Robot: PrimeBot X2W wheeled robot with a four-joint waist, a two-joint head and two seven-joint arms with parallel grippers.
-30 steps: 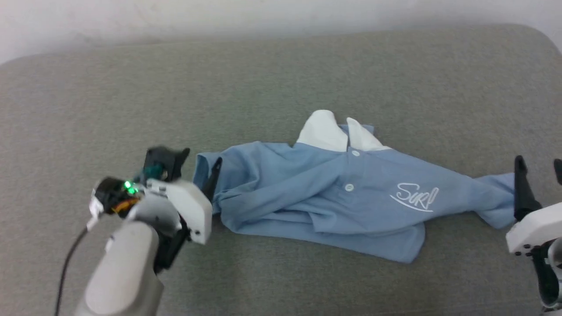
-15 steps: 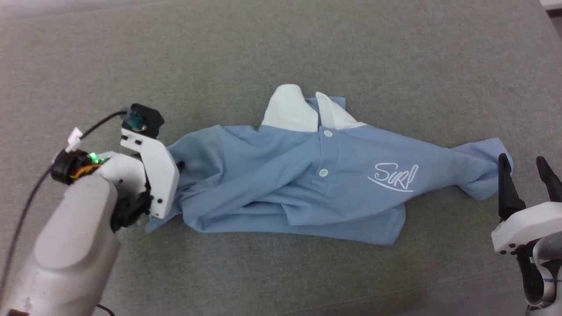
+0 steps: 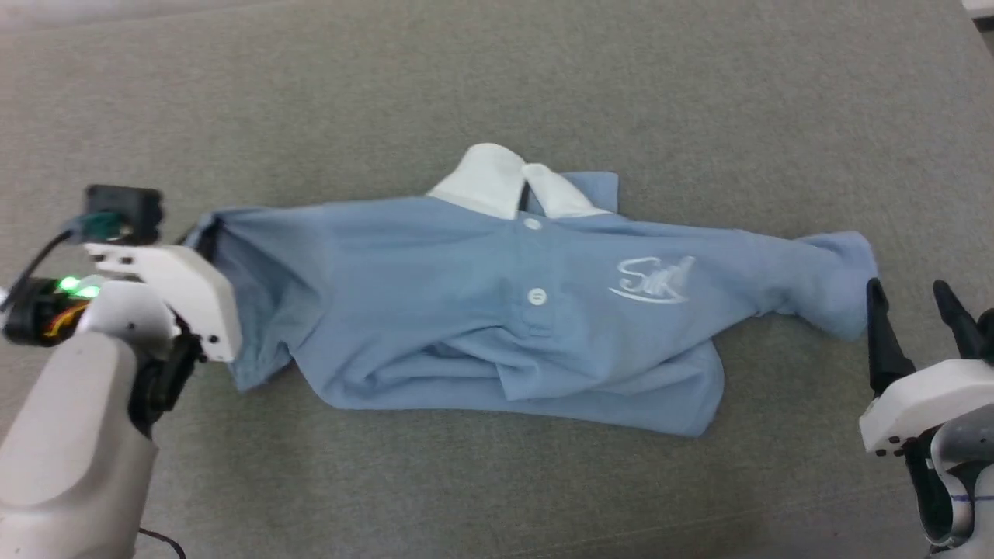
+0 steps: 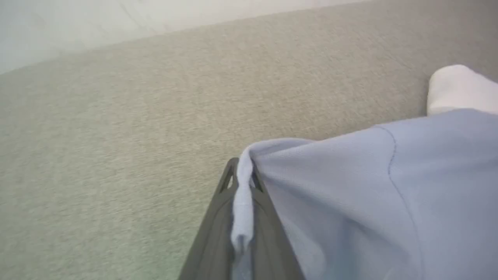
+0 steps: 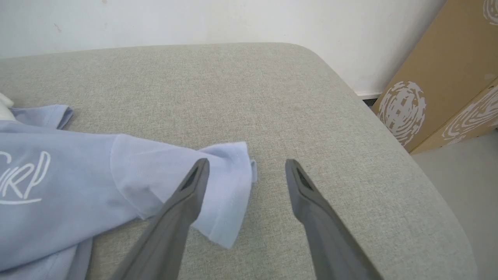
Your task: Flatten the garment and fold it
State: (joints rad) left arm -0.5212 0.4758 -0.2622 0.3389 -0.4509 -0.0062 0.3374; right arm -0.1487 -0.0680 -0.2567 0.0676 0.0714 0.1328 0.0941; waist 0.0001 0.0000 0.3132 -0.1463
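Nearest the robot, the left gripper (image 4: 242, 175) is clenching the end of the shirt (image 3: 435, 295) at the robot's left, with a fold of blue cloth running up between its two fingers. The right gripper (image 5: 246, 163) is hanging released, fingers spread and grasping nothing. The gap between them is sitting over bare cushion (image 3: 497, 85), and the free sleeve (image 5: 218, 186) is lying just to the robot's left of that gap, partly behind the inner finger.

Between the two grippers the shirt is lying face up on the cushion, its long axis running side to side from sleeve to sleeve. Its lower half is bunching in folds toward the robot and its white collar (image 3: 489, 175) is pointing away. The right arm is the nearer to the free sleeve, so the coming grasp is probably turning on a short shift leftward to bring the cuff between the fingers.

Farther off, cardboard boxes (image 5: 435, 77) are standing beyond the cushion's rounded corner, against a white wall (image 5: 194, 19)
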